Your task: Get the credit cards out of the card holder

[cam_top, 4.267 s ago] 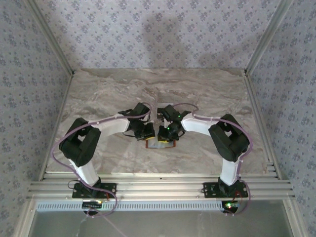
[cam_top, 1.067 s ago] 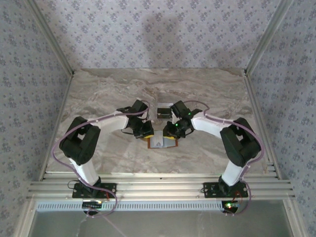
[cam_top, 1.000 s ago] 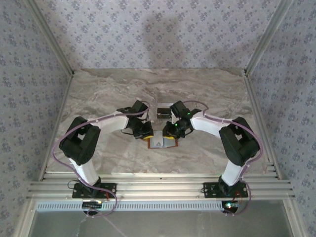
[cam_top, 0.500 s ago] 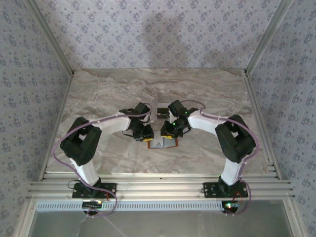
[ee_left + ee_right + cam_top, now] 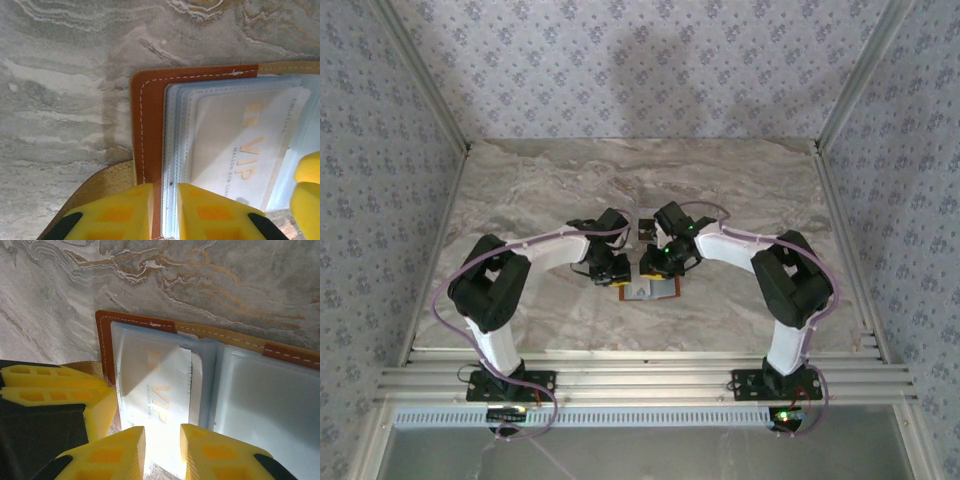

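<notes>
Card holder lies open on the marble table between the two arms. At its edge the left gripper is nearly closed, just above the orange-brown cover and sleeve edges. Opposite, the right gripper is partly open at the near end of a whitish VIP credit card sitting in its clear sleeve.

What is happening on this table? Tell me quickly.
Two robot arms are working on the open card holder in the middle of the marble table. The left pincer is slightly open over the holder's brown edge and clear sleeves. The right pincer sits with its fingers either side of the whitish VIP card, which is inside its sleeve. Whether it has a grip on the card is unclear.
</notes>
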